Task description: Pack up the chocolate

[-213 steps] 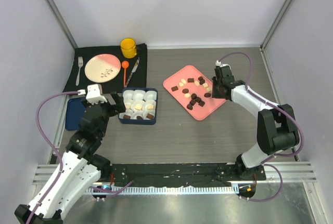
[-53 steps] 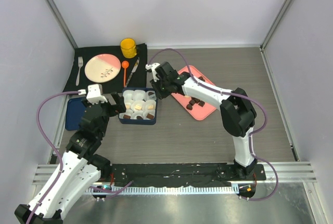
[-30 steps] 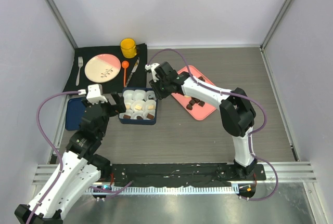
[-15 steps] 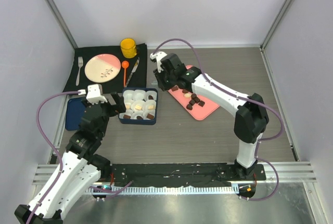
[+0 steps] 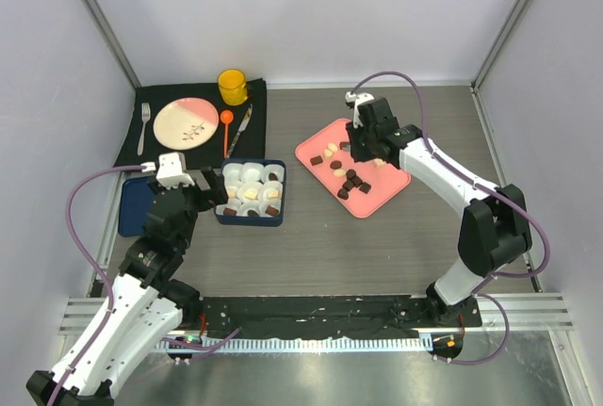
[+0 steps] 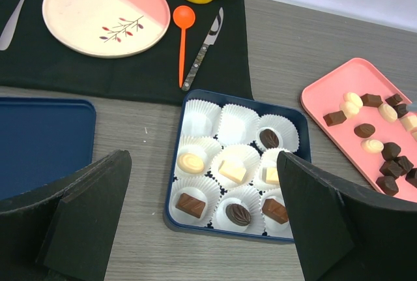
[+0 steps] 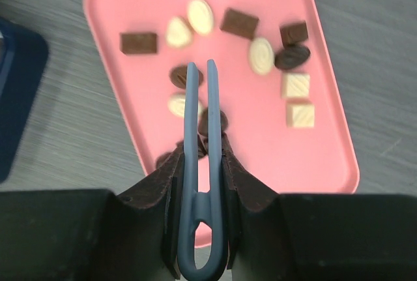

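Several dark and cream chocolate pieces (image 5: 349, 178) lie on the pink tray (image 5: 382, 191). My right gripper (image 5: 364, 145) hovers over this tray, shut on blue-grey tongs (image 7: 201, 131). The tong tips are nearly together with nothing between them, above a dark piece (image 7: 179, 76) on the tray (image 7: 260, 150). The blue box (image 5: 251, 222) holds white paper cups, and several of them contain chocolate (image 6: 229, 171). My left gripper (image 6: 202, 158) is open and empty, just left of the box (image 6: 171, 193).
A black mat (image 5: 193, 147) at the back left carries a pink plate (image 5: 186, 122), fork (image 5: 143, 127), orange spoon (image 5: 226, 128), knife (image 5: 239, 129) and yellow mug (image 5: 233, 86). A flat blue lid (image 5: 132, 206) lies left of the box.
My right arm has swung with the tongs from above the box's back right corner to above the pink tray. A dark piece now lies in the back right cup. The left arm has not moved.
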`<action>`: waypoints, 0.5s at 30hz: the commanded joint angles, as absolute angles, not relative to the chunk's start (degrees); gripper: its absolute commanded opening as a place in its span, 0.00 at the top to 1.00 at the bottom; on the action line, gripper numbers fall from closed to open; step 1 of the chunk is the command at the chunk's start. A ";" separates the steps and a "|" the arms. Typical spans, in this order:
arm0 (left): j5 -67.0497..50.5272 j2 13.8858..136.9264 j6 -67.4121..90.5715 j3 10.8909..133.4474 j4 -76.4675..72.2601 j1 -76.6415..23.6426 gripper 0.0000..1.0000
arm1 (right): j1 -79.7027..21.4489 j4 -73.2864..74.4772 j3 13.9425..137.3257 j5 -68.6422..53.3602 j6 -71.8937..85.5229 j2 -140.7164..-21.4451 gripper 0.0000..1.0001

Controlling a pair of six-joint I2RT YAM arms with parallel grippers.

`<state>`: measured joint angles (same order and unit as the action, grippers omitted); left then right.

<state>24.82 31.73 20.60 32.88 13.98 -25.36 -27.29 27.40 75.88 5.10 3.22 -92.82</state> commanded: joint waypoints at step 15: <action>24.43 32.08 20.30 35.16 11.87 -25.05 0.00 | -24.43 24.17 73.12 -1.41 0.26 -95.45 0.77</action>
